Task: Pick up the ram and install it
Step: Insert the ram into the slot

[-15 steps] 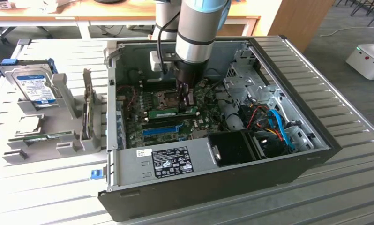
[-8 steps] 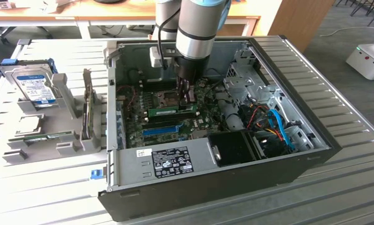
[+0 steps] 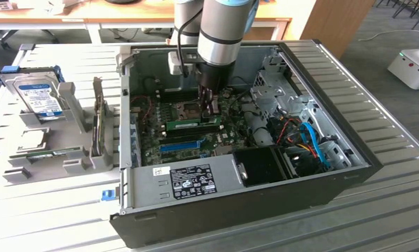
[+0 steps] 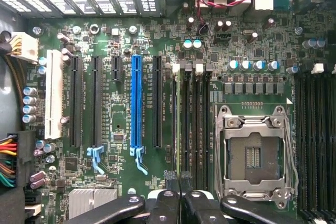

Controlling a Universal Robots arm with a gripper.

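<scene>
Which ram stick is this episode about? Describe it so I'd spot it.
Inside the open computer case, on the motherboard beside the CPU socket, the ram stands on edge along the memory slots, at the gripper. The second stick lies outside, in the grey holder.

1. Exterior view: high, beyond the near edge of the worktop (image 3: 395, 220), angled down into the open computer case (image 3: 217, 210).
2. Wrist view: close, facing straight down past the pincer (image 4: 178, 178) onto the motherboard (image 4: 121, 35).
3. Both views share the blue slot (image 3: 180, 145) (image 4: 137, 103) and the processor socket (image 3: 193, 109) (image 4: 254, 153).
</scene>
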